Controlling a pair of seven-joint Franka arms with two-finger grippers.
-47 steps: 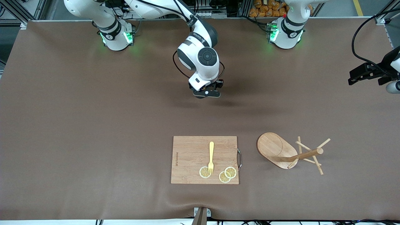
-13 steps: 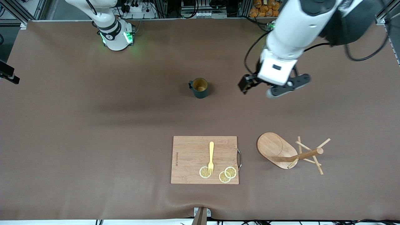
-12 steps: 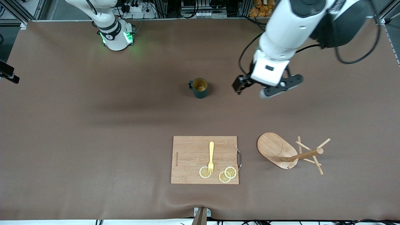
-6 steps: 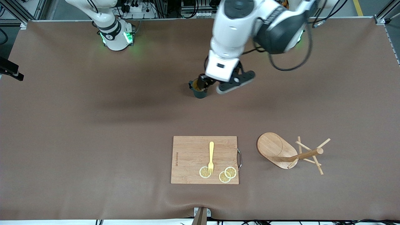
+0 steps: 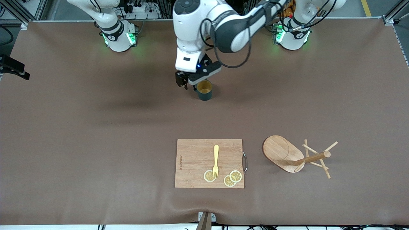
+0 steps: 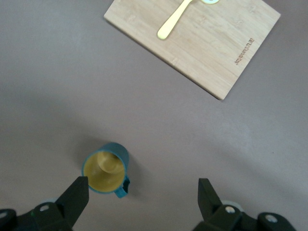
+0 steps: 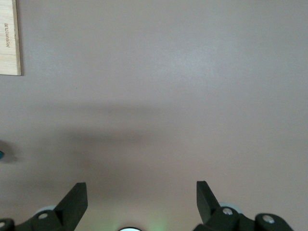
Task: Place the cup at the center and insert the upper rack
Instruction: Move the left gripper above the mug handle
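The cup (image 5: 204, 90) stands upright on the brown table (image 5: 96, 134) near its middle, farther from the front camera than the cutting board (image 5: 195, 159) — so placing looks done, as far as I can judge. The left gripper (image 5: 191, 80) is moving away well above it, toward the handle side, fingers (image 6: 76, 197) spread wide, holding nothing. The mug tree (image 5: 297, 156) stands upright beside the board, toward the left arm's end — untouched, rack step still to do. The right gripper (image 7: 142, 197) waits over bare table at the right arm's end, wide open and empty.
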